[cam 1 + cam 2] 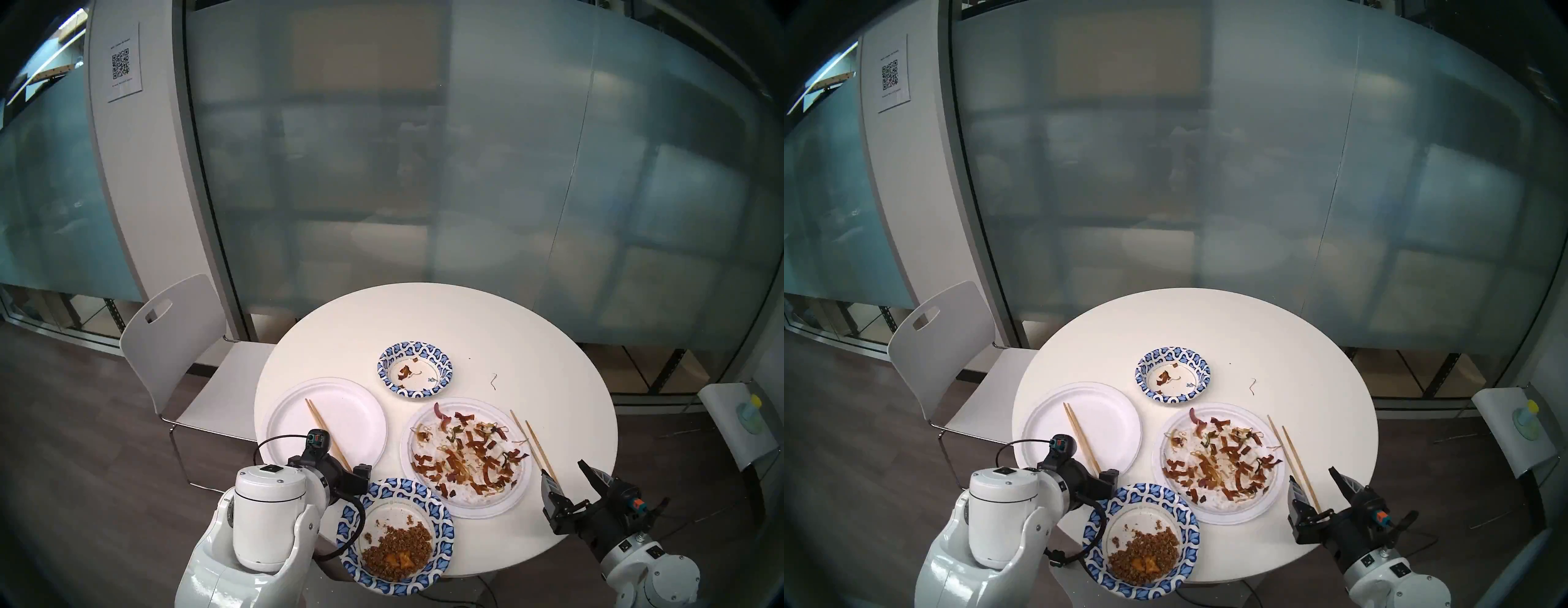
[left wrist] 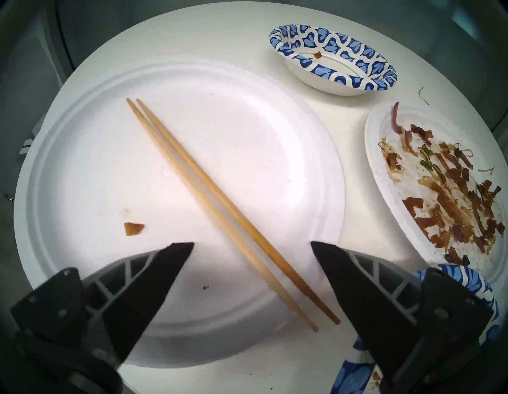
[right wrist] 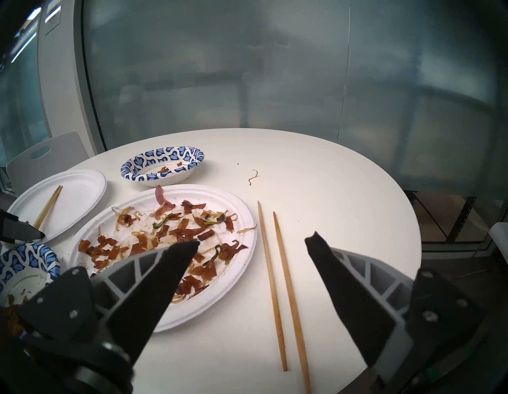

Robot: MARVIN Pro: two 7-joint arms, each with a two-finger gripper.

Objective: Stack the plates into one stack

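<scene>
Left gripper (image 2: 251, 245) hung open over the near part of the emptier white plate (image 2: 82, 170), jaws spread either side of a pair of chopsticks (image 2: 220, 203) lying diagonally on that plate; gripped nothing. In the head views its fingers were hidden behind the wrist and arm. Right gripper (image 3: 252, 242) was open too, empty, above the table's (image 1: 509, 339) near right edge, with a 2nd chopstick pair (image 3: 277, 275) on the bare table between and below its fingers.

All 4 plates lay apart, none stacked. Second white plate (image 1: 466, 454), covered in brown food scraps, sat right of the 1st and left of the right gripper. Far patterned bowl-plate (image 1: 415, 369) with a few scraps sat behind both. Near patterned one (image 1: 396, 535), holding brown crumbled food, overhung the table's front edge just right of the left wrist; a cable crossed its left rim, and the wrist views cut it off. A stray scrap (image 1: 493, 381) lay on the table. The 2 white plates' rims didn't touch.
</scene>
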